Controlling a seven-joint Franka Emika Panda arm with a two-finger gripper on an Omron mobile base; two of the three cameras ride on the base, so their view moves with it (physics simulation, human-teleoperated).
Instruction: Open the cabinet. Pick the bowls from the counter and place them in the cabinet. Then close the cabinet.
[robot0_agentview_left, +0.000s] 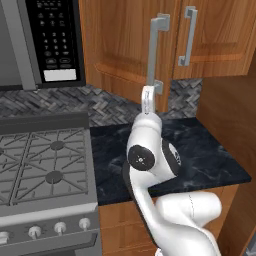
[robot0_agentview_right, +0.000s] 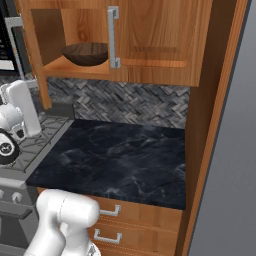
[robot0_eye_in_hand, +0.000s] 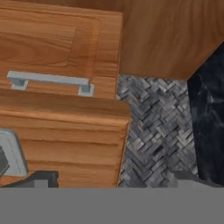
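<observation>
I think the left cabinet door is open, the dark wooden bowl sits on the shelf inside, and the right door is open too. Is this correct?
Not quite. The right door of the cabinet is closed, flush with the front, as the right base view shows. The rest holds: the left door is swung open, and the dark wooden bowl sits on the shelf inside.

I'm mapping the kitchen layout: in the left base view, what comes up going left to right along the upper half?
Microwave → open cabinet door → its bar handle → closed door's handle.
</observation>
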